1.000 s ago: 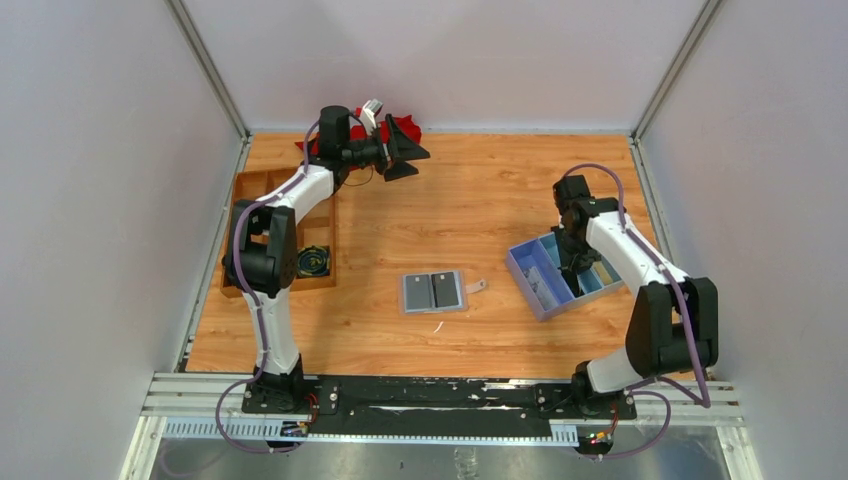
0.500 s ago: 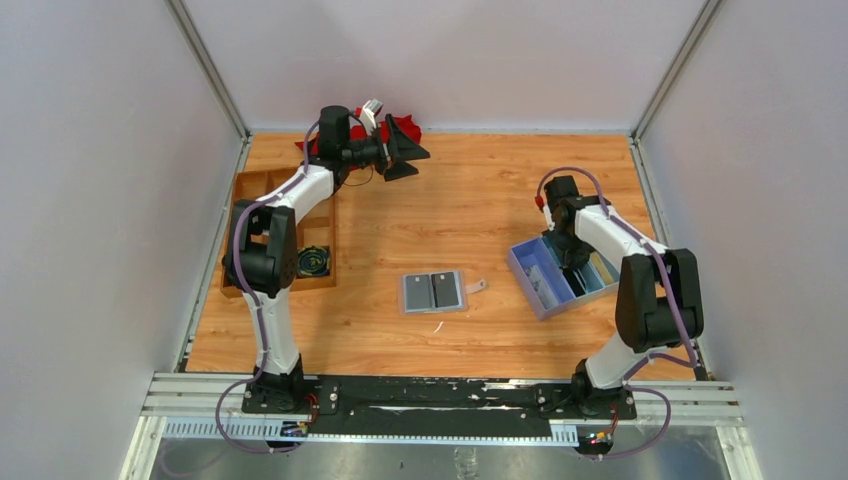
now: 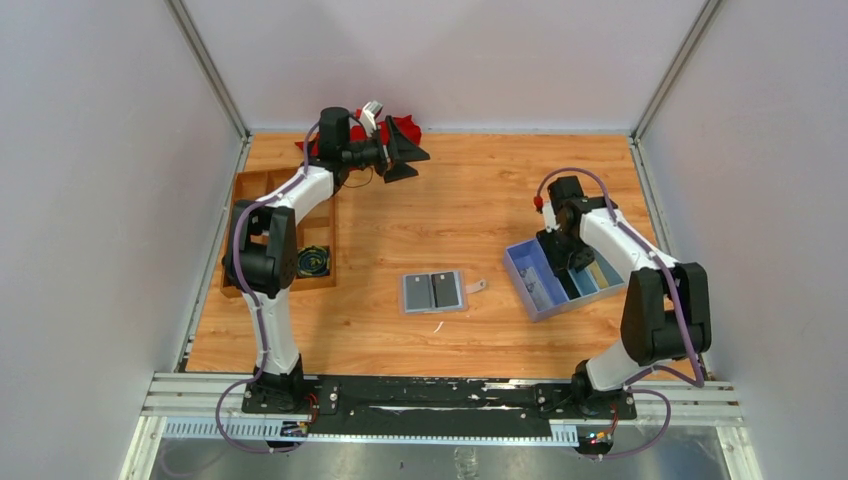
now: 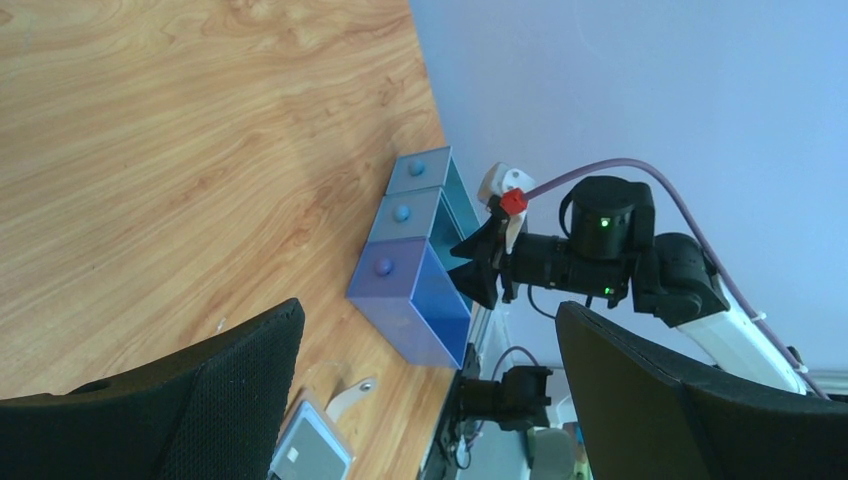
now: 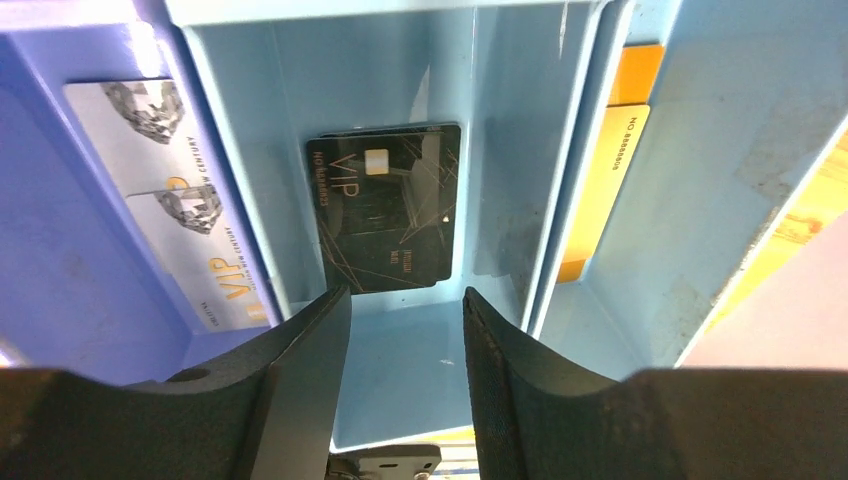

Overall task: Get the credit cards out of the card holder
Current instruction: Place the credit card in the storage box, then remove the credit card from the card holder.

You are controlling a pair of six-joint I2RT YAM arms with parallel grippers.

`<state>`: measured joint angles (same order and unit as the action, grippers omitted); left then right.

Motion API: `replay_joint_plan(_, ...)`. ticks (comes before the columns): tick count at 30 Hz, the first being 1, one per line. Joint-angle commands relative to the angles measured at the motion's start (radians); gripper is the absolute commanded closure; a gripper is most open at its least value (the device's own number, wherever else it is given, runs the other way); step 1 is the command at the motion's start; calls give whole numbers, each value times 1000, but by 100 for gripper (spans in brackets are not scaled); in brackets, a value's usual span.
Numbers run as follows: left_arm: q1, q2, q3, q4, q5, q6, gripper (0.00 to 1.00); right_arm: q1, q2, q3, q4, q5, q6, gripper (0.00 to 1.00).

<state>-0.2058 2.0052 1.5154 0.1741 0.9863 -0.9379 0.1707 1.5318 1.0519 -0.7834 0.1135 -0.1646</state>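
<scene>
Credit card (black, glossy) flat in blue box; both jaws apart, empty.

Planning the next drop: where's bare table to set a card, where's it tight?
Bare wood: the stretch from the open grey-blue card holder to the far edge, and the strip between it and the brown compartment tray. Tight: the blue divided box, cards inside, right gripper over it.

Robot lab, white-walled test table
</scene>
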Motion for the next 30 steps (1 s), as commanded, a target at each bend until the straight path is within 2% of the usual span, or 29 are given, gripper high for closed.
replay_joint_plan(1,6,-49,-37,-8,25,17,0,15,-25,83,-70,-25,26,50)
replay_joint_plan(8,6,-104,-102,-8,0,38,0,15,-79,253,-125,-34,48,49)
replay_joint_plan(13,-7,-162,-168,-47,-70,80,0,40,-110,346,-126,-158,52,50)
replay_joint_plan(14,-16,-171,-165,-124,-90,119,0,61,-110,354,-125,-177,58,50)
replay_joint_plan(16,-48,-171,-69,-445,-200,346,0,116,-114,352,-119,-197,79,50)
replay_joint_plan(18,-99,-143,59,-722,-346,547,0,175,-128,321,-103,-217,110,49)
replay_joint_plan(20,-129,-144,95,-807,-434,602,0,227,-156,259,-65,-238,153,49)
replay_joint_plan(24,-143,-212,-5,-795,-552,561,0,323,-241,69,67,-243,254,49)
replay_joint_plan(30,-162,-391,-299,-717,-717,473,0,468,-385,-156,215,-175,377,50)
